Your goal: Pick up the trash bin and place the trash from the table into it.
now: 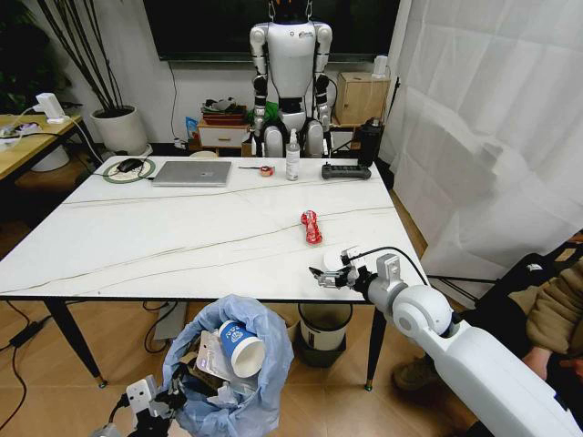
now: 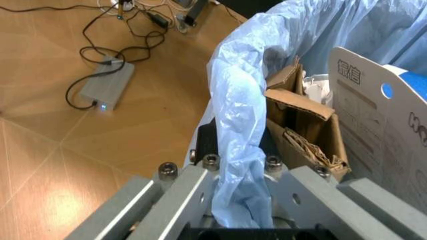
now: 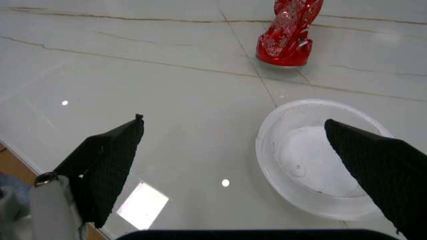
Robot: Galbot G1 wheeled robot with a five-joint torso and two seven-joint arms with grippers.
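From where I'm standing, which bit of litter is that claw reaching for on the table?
Find the white marble table and follow its near edge to the right claw. Between its open fingers lies a round white lid, flat on the tabletop. Unlike the crumpled red can further in, it is pale and disc-shaped.

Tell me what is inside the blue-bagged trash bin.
The light-blue-bagged trash bin, held by the left gripper, contains a blue-and-white paper cup, printed white card packaging and torn brown cardboard. Anything deeper is covered by these and the bag.
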